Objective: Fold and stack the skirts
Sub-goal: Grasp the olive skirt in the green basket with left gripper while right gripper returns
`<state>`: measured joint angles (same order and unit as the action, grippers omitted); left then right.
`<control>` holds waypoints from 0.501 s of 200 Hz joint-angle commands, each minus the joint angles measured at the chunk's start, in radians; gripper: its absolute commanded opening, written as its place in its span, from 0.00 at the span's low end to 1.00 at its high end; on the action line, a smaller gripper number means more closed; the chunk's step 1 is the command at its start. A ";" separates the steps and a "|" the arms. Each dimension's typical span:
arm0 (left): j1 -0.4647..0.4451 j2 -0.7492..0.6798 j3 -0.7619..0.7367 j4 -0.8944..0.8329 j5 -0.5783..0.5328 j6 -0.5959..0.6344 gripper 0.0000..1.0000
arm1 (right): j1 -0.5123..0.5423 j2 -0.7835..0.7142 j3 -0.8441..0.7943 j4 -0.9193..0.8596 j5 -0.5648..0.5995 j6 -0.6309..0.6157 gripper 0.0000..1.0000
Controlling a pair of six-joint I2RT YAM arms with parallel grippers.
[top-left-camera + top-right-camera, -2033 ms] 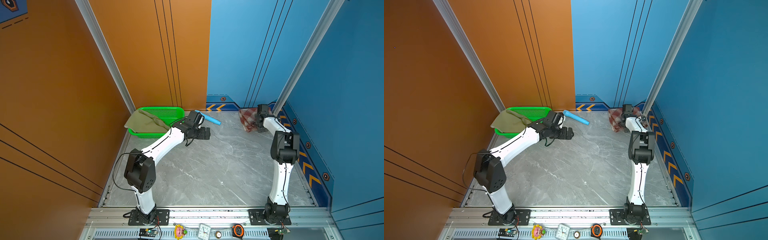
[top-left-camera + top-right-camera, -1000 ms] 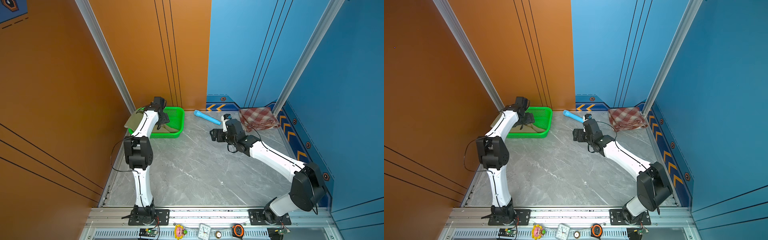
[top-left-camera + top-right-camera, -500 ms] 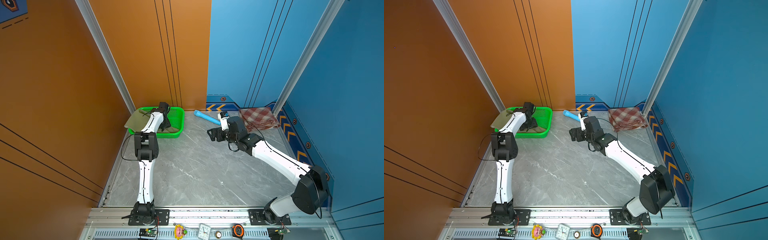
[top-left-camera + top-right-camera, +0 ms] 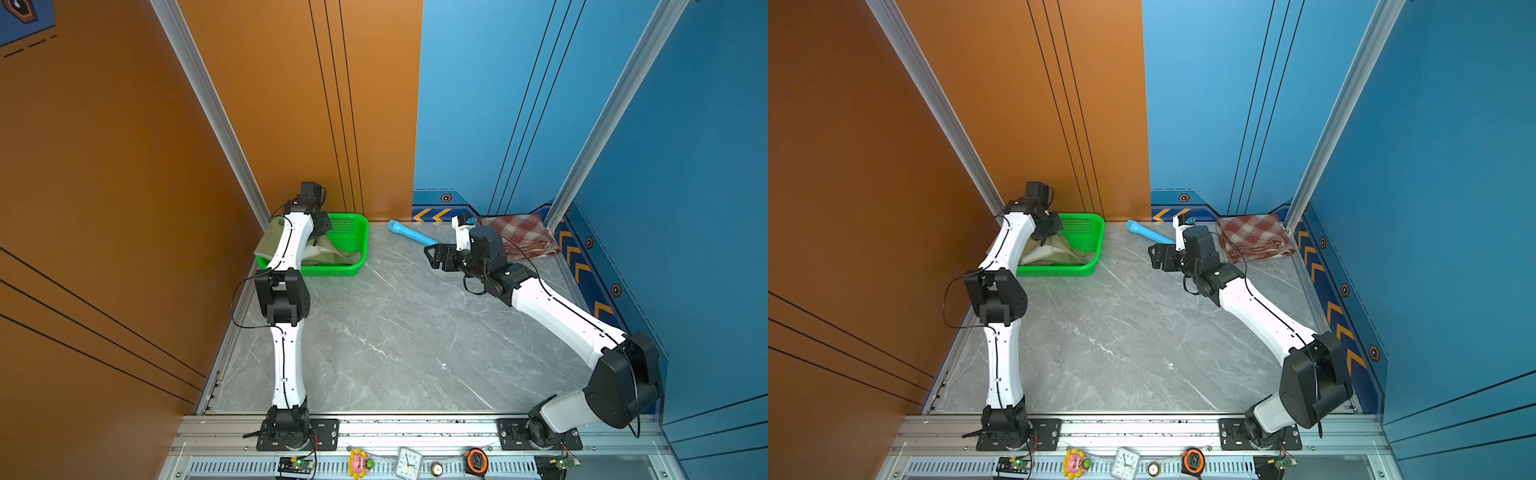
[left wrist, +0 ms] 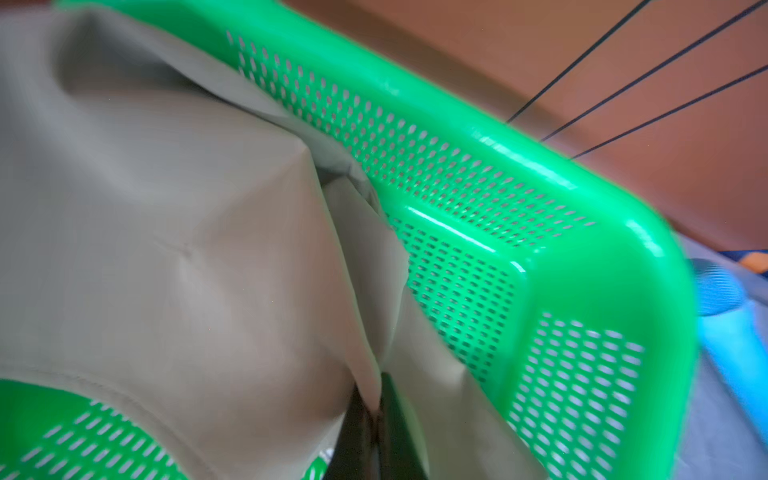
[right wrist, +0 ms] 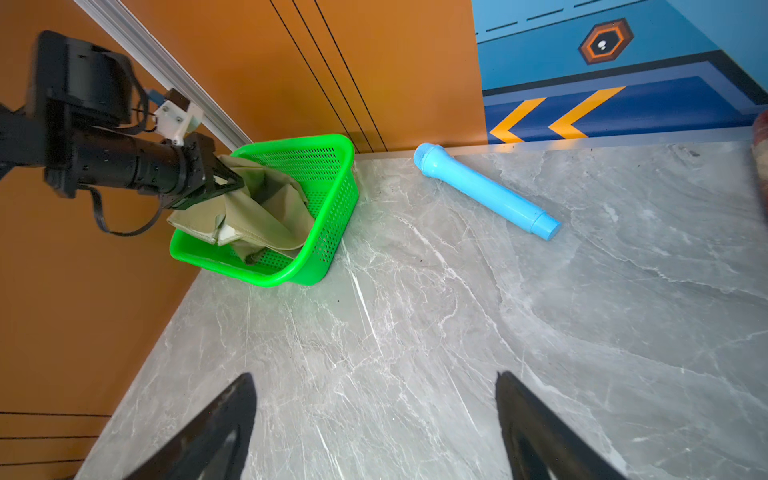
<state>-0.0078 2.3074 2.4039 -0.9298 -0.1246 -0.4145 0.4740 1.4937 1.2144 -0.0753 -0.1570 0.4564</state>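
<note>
Now, left jaws clamped on crumpled olive skirt (image 6: pixel 270 212) in basket (image 6: pixel 332 216), right jaws apart

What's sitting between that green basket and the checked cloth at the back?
In both top views, a light-blue tube lies between the basket and the plaid skirt, with the right gripper open beside it.

A robot lab cell: painted wall panels (image 4: pixel 124 166), aluminium rail (image 4: pixel 415 428), grey marble-look tabletop (image 4: pixel 395 332).
</note>
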 commanded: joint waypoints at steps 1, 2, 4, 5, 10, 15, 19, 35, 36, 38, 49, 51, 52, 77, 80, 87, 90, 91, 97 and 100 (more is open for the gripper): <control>-0.020 -0.162 0.050 0.013 0.061 0.065 0.00 | -0.025 -0.041 -0.030 0.064 0.012 0.088 0.89; -0.021 -0.168 0.050 0.014 0.064 0.066 0.00 | -0.026 -0.043 -0.030 0.064 0.015 0.090 0.89; -0.022 -0.176 0.049 0.015 0.068 0.069 0.00 | -0.027 -0.047 -0.032 0.065 0.021 0.093 0.89; -0.024 -0.180 0.049 0.015 0.069 0.070 0.00 | -0.027 -0.049 -0.032 0.065 0.024 0.094 0.89; -0.029 -0.205 0.045 0.020 0.081 0.077 0.00 | -0.030 -0.060 -0.038 0.065 0.038 0.101 0.89; -0.036 -0.230 0.042 0.027 0.093 0.084 0.00 | -0.033 -0.071 -0.044 0.063 0.051 0.108 0.89; -0.041 -0.250 0.036 0.033 0.101 0.090 0.00 | -0.036 -0.081 -0.047 0.061 0.060 0.113 0.90; -0.074 -0.335 -0.002 0.076 0.118 0.111 0.00 | -0.045 -0.125 -0.066 0.048 0.084 0.126 0.90; -0.076 -0.339 -0.004 0.081 0.118 0.112 0.00 | -0.046 -0.128 -0.067 0.048 0.084 0.127 0.90; -0.080 -0.351 -0.010 0.088 0.118 0.114 0.00 | -0.048 -0.134 -0.070 0.046 0.086 0.129 0.90; -0.110 -0.402 -0.045 0.128 0.121 0.121 0.00 | -0.053 -0.172 -0.084 0.031 0.096 0.136 0.90; -0.115 -0.413 -0.052 0.135 0.123 0.121 0.00 | -0.054 -0.179 -0.088 0.029 0.100 0.137 0.90; -0.118 -0.418 -0.055 0.138 0.124 0.121 0.00 | -0.054 -0.184 -0.091 0.027 0.102 0.137 0.90; -0.203 -0.534 -0.131 0.221 0.135 0.129 0.00 | -0.062 -0.310 -0.150 -0.021 0.163 0.139 0.90; -0.214 -0.546 -0.139 0.226 0.135 0.131 0.00 | -0.065 -0.326 -0.155 -0.028 0.170 0.139 0.90; -0.245 -0.568 -0.157 0.234 0.137 0.132 0.00 | -0.070 -0.360 -0.164 -0.062 0.192 0.137 0.90; -0.257 -0.579 -0.165 0.236 0.138 0.132 0.00 | -0.072 -0.376 -0.168 -0.079 0.203 0.137 0.90; -0.263 -0.582 -0.168 0.237 0.138 0.131 0.00 | -0.073 -0.380 -0.168 -0.084 0.206 0.137 0.90; -0.289 -0.600 -0.187 0.240 0.142 0.126 0.00 | -0.080 -0.412 -0.172 -0.119 0.224 0.136 0.90; -0.302 -0.611 -0.199 0.244 0.146 0.124 0.00 | -0.085 -0.425 -0.175 -0.136 0.234 0.136 0.90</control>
<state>-0.2337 1.7542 2.2707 -0.7586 -0.0154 -0.3111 0.4114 1.1702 1.0702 -0.0860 -0.0273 0.5785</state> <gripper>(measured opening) 0.056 0.901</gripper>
